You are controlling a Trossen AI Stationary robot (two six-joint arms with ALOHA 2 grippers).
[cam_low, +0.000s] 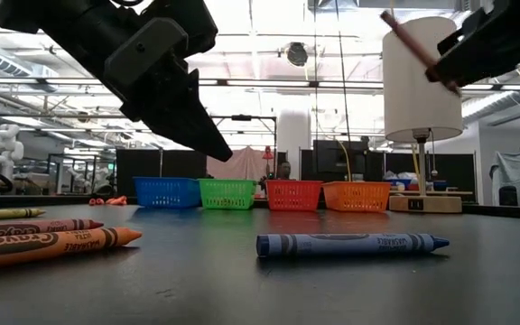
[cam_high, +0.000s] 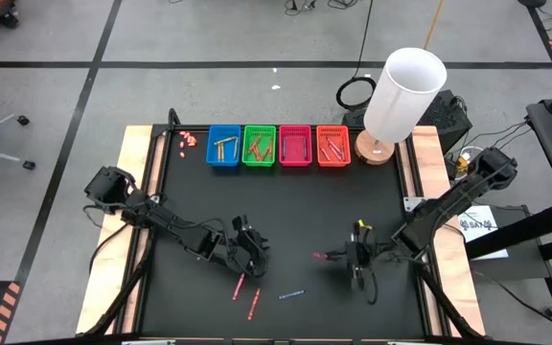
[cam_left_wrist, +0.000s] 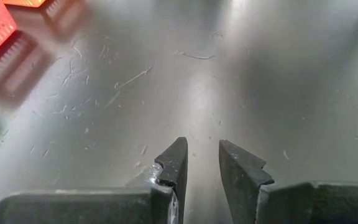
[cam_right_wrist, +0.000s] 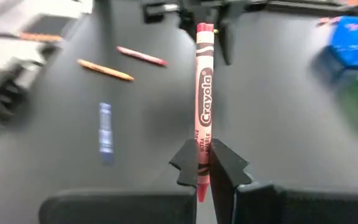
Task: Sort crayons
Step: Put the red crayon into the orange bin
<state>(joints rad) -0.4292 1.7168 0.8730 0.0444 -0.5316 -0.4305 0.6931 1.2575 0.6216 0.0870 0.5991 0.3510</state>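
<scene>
My right gripper [cam_high: 356, 257] [cam_right_wrist: 204, 168] is shut on a red crayon [cam_right_wrist: 204, 93], which also shows in the high view [cam_high: 329, 256], held above the table's near right part. My left gripper [cam_high: 247, 251] [cam_left_wrist: 202, 163] hangs above the near left part, empty, its fingers a narrow gap apart. Below and beside it a red crayon [cam_high: 241, 286], an orange-red crayon [cam_high: 254, 304] and a blue crayon [cam_high: 291, 294] lie flat on the black table. Blue [cam_high: 223, 146], green [cam_high: 259, 146], pink [cam_high: 295, 146] and orange [cam_high: 333, 146] baskets stand in a row at the far edge, with crayons inside. My right gripper pinches the red crayon between its two fingers near one end [cam_right_wrist: 201, 163]. The crayon's long part [cam_right_wrist: 204, 74] sticks out ahead of the fingertips, toward the table's left. It is lifted clear of the table and shows slanted in the low view [cam_low: 409, 41].
A white lamp [cam_high: 401, 96] on a wooden base stands at the far right, next to the orange basket. Tiny pinkish bits [cam_high: 188, 140] lie left of the blue basket. The middle of the black table [cam_high: 305, 211] is bare.
</scene>
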